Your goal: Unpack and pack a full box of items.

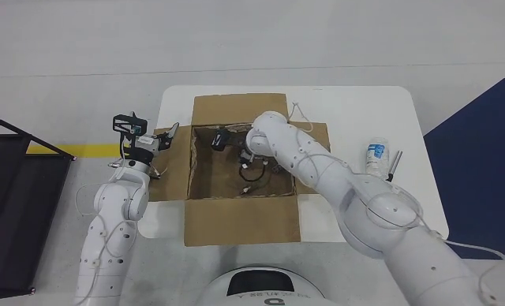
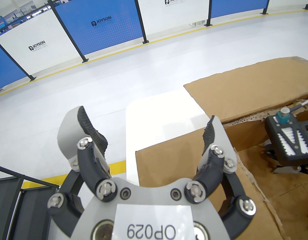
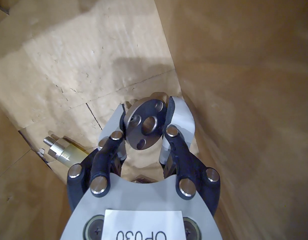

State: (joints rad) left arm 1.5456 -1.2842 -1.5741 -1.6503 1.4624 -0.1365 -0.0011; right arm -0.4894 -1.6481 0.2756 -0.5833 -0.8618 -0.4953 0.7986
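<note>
Your right gripper (image 3: 147, 104) is down inside the cardboard box (image 3: 244, 76), close to one of its walls. Its fingers are clamped on the rim of a dark metal disc (image 3: 144, 136). The disc is flat and round, with a smooth dull sheen, a large bore at its centre and smaller holes around it. It sits tilted between the pads, and you cannot tell whether it touches the box floor.

On that floor, just beside the gripper, lies a brass-coloured fitting (image 3: 62, 151). It is a cylinder with a flat-sided collar and a short threaded stud at one end; its other end is hidden behind the gripper's body. The floor itself is made of scuffed, paler cardboard flaps with a seam between them, and the walls are plain brown corrugated board.

Your left gripper (image 2: 147, 116) hangs outside the box, over the outer edge of the flap folded out on the box's left side. Its fingers stand wide apart with nothing between them, showing curved light metal backs and dark ribbed rubber pads (image 2: 92, 129).

All four flaps of the box are folded out flat on the white table (image 1: 355, 109). Well apart from the box, on its right side, a small white plastic bottle (image 1: 376, 154) with a blue label lies on the table, and a thin dark tool (image 1: 393, 166) lies just beside it.
</note>
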